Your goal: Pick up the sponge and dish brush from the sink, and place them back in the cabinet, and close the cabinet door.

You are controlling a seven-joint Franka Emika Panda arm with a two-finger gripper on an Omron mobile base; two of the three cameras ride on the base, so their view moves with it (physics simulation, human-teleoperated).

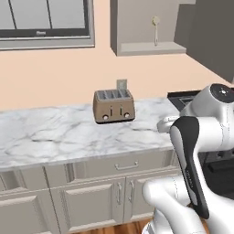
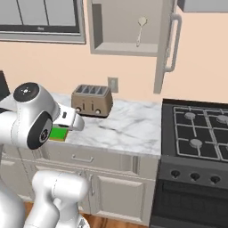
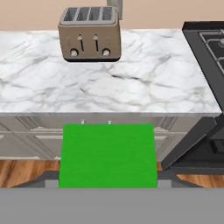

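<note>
A: The sponge (image 3: pixel 108 155) fills the lower middle of the hand view, a flat bright green block sitting right at the fingertips. In the right base view it shows as a green patch at centre left, tucked just under the hand (image 2: pixel 62 129).

B: So it's held?

A: I judge so. The hand is part-way closed across the width of the sponge, and the sponge hangs out in front of the tabletop (image 3: pixel 109 83) edge, over the lower drawer fronts, with nothing under it.

B: How will it handle?

A: Light and soft, I'd say. It should give under the fingers, so a grip across the narrow sides, as now, looks sensible. A hard squeeze would only deform it.

B: Where does it go?

A: Into the cabinet (image 2: pixel 127 46) at the top middle of the right base view. Its cabinet door (image 2: pixel 167 49) stands swung open, with the long silver bar handle facing out.

B: And the dish brush?

A: The dish brush (image 2: pixel 140 29) is already inside the cabinet, standing head up against the back wall. It shows in the upper right of the left base view as well.

B: Anything in the way?

A: A toaster (image 2: pixel 92 101) sits on the tabletop below the cabinet, and the stove (image 2: pixel 198 129) is at the right. The lift should pass above the toaster.
</note>
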